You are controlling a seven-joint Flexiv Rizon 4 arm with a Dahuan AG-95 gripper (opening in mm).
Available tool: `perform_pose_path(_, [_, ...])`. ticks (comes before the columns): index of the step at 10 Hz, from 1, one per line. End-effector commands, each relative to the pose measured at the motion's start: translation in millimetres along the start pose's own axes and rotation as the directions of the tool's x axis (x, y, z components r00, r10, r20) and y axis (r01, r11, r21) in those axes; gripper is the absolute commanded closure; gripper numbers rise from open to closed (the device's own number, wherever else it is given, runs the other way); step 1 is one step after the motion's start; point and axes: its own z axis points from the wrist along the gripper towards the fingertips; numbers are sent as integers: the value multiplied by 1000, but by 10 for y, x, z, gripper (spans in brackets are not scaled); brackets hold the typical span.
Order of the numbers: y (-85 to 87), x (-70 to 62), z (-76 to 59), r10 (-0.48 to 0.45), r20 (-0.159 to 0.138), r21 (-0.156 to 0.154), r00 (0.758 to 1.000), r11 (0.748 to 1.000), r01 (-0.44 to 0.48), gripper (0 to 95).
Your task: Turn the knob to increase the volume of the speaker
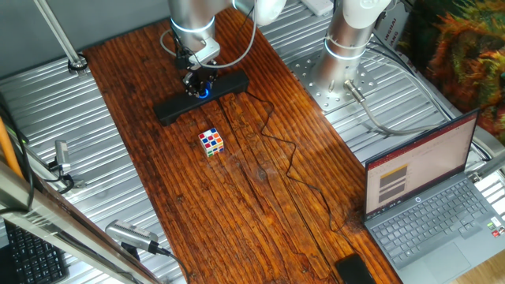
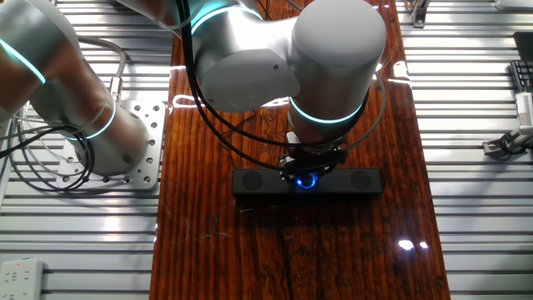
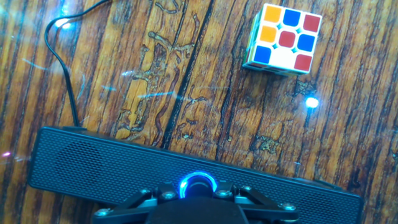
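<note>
The claw (image 3: 198,194) sits on the knob (image 3: 198,184) of the speaker (image 3: 81,165), fingers closed around it; puzzle cube (image 3: 284,37) lies apart on the bench (image 1: 260,197)

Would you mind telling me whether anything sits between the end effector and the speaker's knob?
Nothing visible does. The end effector is right at the knob on the speaker; the puzzle cube lies apart on the wood, off the bar.

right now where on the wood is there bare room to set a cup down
Bare wood lies between the puzzle cube and the table's near end, left of the cable. It is crowded at the speaker, where the tool sits at the knob.
</note>
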Motion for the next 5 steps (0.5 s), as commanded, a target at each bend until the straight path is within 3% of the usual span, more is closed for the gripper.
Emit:
perform_pose_path(1, [0,1,-2,2,-2,-1,1000,1000,-2,570])
perform_pose_path(5, [0,2,-1,15,-4,-1,1000,1000,-15,570])
